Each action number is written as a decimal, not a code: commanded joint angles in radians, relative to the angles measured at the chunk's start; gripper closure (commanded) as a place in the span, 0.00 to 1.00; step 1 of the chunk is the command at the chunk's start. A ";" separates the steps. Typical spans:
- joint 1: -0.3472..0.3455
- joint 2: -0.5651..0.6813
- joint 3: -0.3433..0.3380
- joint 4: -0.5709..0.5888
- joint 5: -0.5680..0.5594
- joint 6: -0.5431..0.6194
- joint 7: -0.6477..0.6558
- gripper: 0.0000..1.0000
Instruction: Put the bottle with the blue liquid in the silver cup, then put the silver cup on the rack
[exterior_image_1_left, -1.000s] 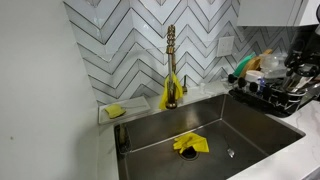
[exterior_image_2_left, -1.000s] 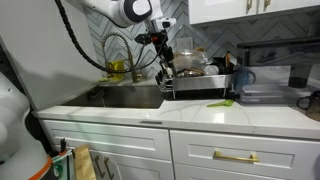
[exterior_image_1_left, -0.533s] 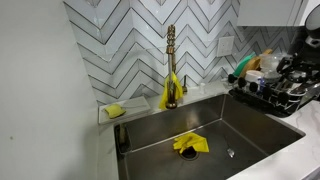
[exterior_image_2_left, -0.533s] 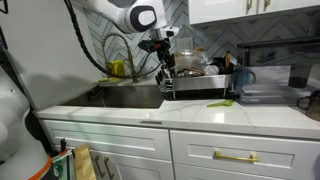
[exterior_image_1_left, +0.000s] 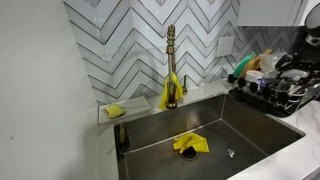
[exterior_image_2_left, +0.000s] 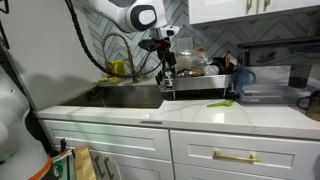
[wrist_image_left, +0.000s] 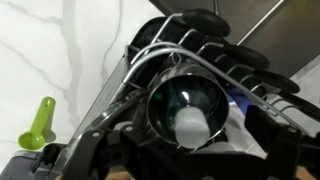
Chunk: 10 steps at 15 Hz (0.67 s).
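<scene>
Here, with the capped bottle (wrist_image_left: 192, 124) already stood inside it, the silver cup (wrist_image_left: 185, 92) sits in the sink-side end of the black dish rack (exterior_image_2_left: 205, 86) under the pincer (exterior_image_2_left: 167, 70), fully open and no longer holding it; a gentle lift clear is judged to be needed next.

No legible text, label, brand or number shows anywhere.
</scene>
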 joint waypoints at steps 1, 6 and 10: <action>0.012 -0.069 -0.005 -0.034 0.006 -0.023 0.026 0.00; 0.002 -0.137 -0.003 -0.038 -0.001 -0.095 0.117 0.00; -0.019 -0.180 0.006 -0.034 -0.001 -0.147 0.318 0.00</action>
